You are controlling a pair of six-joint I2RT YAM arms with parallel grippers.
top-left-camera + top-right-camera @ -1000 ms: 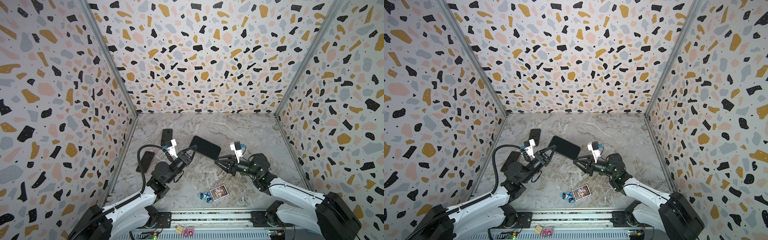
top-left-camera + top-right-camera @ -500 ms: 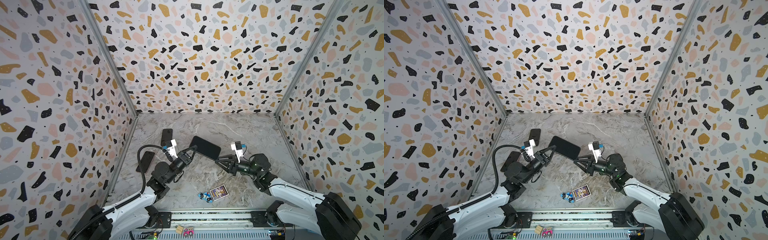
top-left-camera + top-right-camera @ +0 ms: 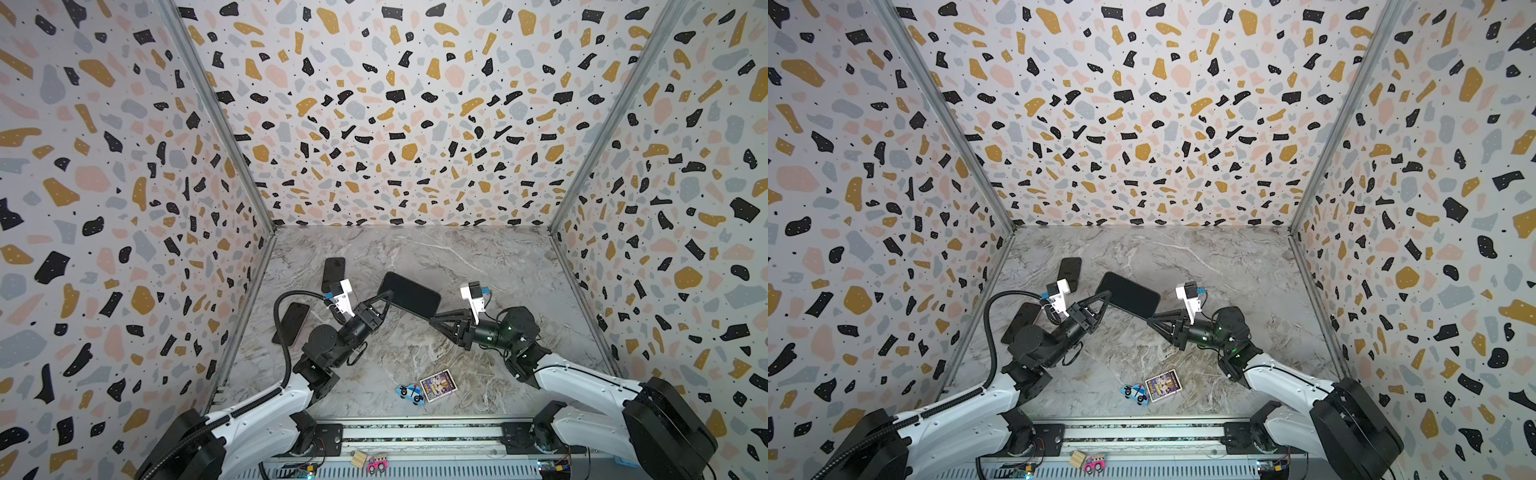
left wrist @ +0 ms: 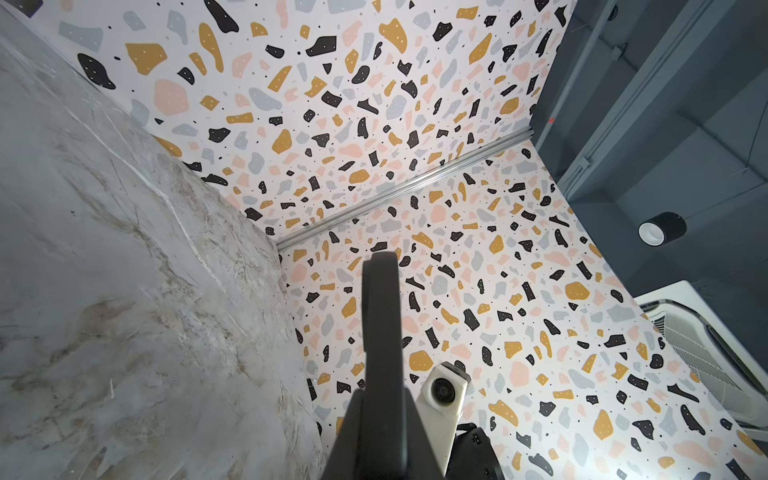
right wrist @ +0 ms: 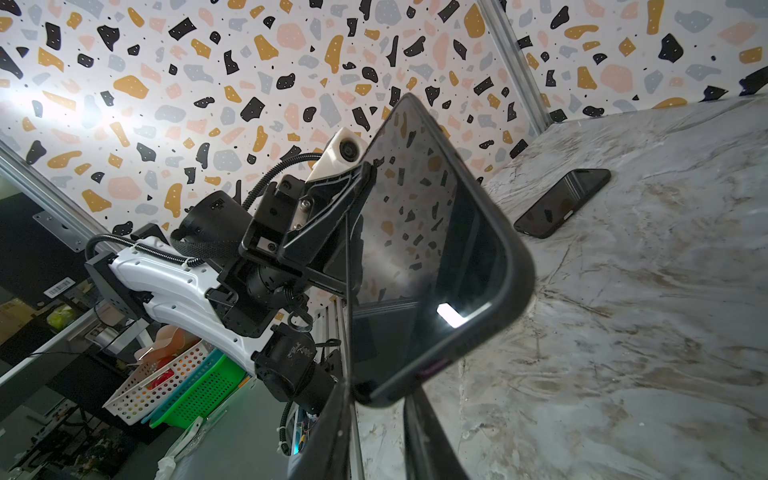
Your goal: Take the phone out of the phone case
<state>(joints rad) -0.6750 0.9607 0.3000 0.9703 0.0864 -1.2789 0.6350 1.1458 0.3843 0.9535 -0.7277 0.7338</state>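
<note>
Cased phone [image 3: 409, 295] held above counter [image 3: 478, 266]: left claw [image 3: 390, 294] clenched on one end, right claw [image 3: 432, 319] straddling opposite corner (grip unclear). Rigid, slick glass likely; pinch phone case [image 5: 517, 266] rim.

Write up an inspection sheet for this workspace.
Surface: grey marble-pattern table; no spills seen.
Job's things: cased phone held off the table between both grippers.
Clutter: far phone and near phone lie at left; toy car beside card near the front.
Grippers: left gripper clamped on the cased phone's end; right gripper jaws astride its opposite corner, contact unclear.
Cables: black hose loops over the left arm.
Surroundings: terrazzo walls on three sides.
</note>
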